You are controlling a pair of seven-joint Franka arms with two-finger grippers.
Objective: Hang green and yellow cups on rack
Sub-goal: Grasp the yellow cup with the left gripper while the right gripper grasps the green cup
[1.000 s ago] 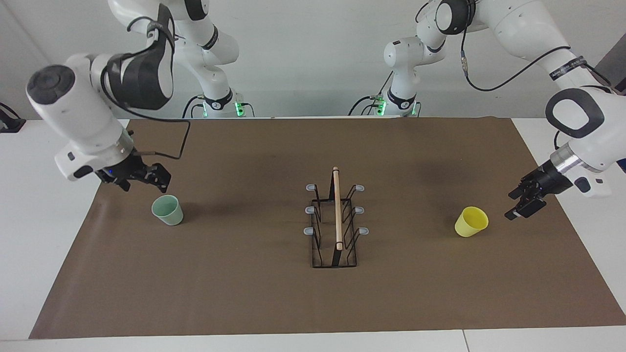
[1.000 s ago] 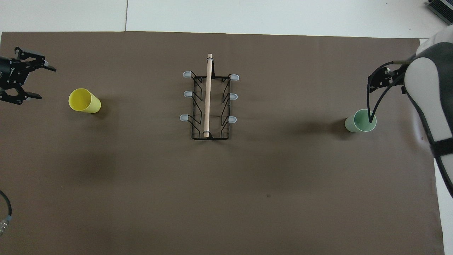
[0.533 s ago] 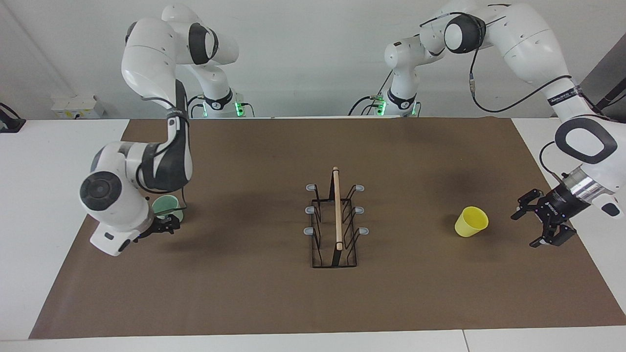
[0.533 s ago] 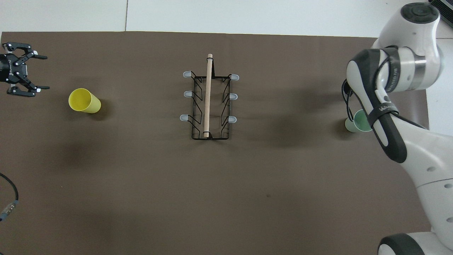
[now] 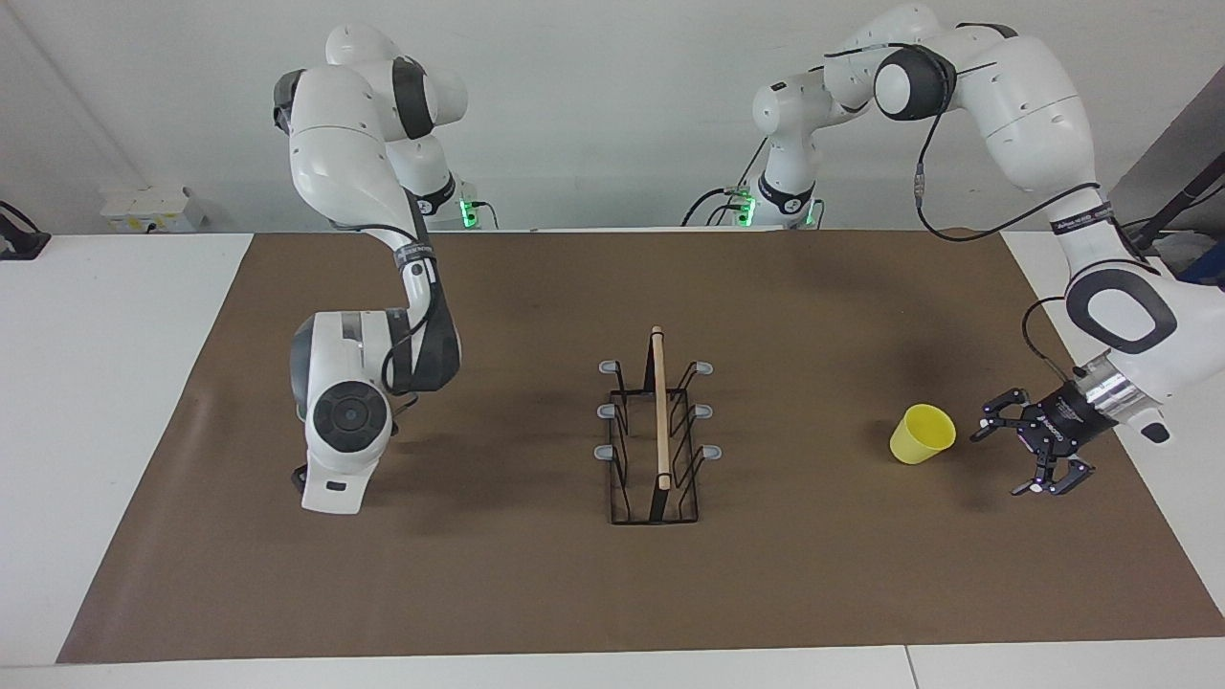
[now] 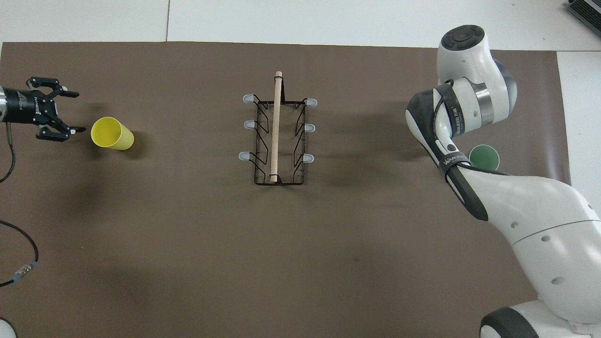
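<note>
Right hand, green cup [image 6: 486, 157] partly hidden

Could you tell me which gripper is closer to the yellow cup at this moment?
Left. The left gripper, open, sits right beside the yellow cup at its end of the table. The right gripper, hidden under its arm, is by the green cup, past the rack.

Opposed high views, shared table [image 5: 153, 402]

Your rack [image 5: 656, 450] looks like thin black wire with a smooth pale wooden rod on top. Both cups, yellow [image 5: 923, 433] and green [image 6: 485, 156], look like smooth plastic, sitting on a matt brown paper-like sheet [image 5: 536, 584].
</note>
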